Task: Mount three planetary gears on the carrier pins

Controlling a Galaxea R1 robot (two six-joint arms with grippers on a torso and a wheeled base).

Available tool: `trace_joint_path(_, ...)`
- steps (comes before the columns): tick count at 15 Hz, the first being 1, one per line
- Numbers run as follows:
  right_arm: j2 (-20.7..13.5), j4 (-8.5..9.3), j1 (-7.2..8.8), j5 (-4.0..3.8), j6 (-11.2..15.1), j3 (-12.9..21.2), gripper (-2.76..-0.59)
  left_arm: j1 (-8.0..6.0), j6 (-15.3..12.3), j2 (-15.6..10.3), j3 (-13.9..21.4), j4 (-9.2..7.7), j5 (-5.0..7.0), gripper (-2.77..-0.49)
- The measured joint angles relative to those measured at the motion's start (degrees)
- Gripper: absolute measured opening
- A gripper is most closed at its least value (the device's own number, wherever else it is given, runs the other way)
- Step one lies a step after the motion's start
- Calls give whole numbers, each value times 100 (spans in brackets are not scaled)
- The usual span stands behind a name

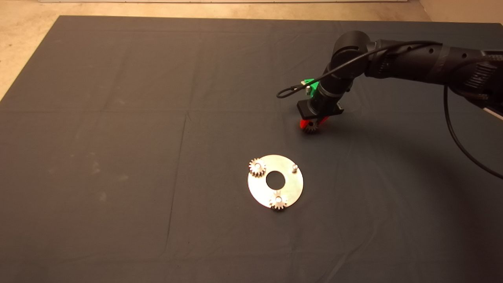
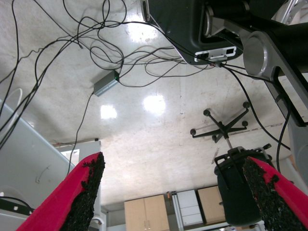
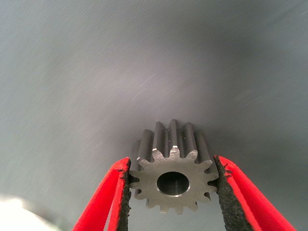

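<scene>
**Third gear pinched by its teeth, one pin left to fill**

The small grey metal spur gear (image 3: 174, 179) sat between the black pads (image 3: 124, 192) of the right claw (image 1: 312, 125), bore facing the wrist camera, teeth touching both pads. Right claw was clenched on it, at or just above the dark mat (image 1: 118, 137) covering the bench; contact with the mat could not be told. It was up and to the right of the flat shiny round metal disc (image 1: 289, 188) in the head view, apart from it.

On the disc, two small silvery gears (image 1: 257, 168) (image 1: 278, 202) were seated on their studs. The one bare short silver pin (image 1: 294, 168) stood on the disc's far-right side, closest to the held gear.

Risks, judged from this:
- Grip was on tooth tips only, so the gear could rotate or slip out during the carry.
- A tilted gear would likely catch the bore on the pin top and jam or drop.
- The disc lay loose on cloth; a sideways push could slide it and spoil alignment.
- The fingers could knock a seated gear when coming down.

The left claw (image 2: 175, 197) was parked off the bench, fingers spread wide and gripping nothing, its camera showing floor, cables and a black office chair (image 2: 231, 159).
</scene>
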Motion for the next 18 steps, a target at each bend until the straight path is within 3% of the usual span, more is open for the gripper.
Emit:
trace_joint_path(2,34,9,32,-36,0,63,-230,0,-131,273,0,0,0,-122)
trace_joint_path(5,59,99,313,-178,0,196,-230,0,-309,590,0,0,-11,-122)
trace_joint_path(6,59,138,558,-339,0,251,-230,2,-336,618,0,0,-11,-122)
trace_joint_path(7,59,141,618,-404,0,283,-230,0,-359,653,0,0,-9,-122)
trace_joint_path(8,79,235,692,-599,0,363,-230,1,-395,681,0,0,-9,-122)
trace_joint_path(9,110,324,682,-648,0,397,-231,0,-406,701,0,0,-11,-122)
trace_joint_path(14,405,424,673,-626,11,639,-231,0,-444,741,0,0,-9,-122)
trace_joint_path(18,446,626,670,-642,152,948,-231,0,-458,740,0,0,-9,-122)
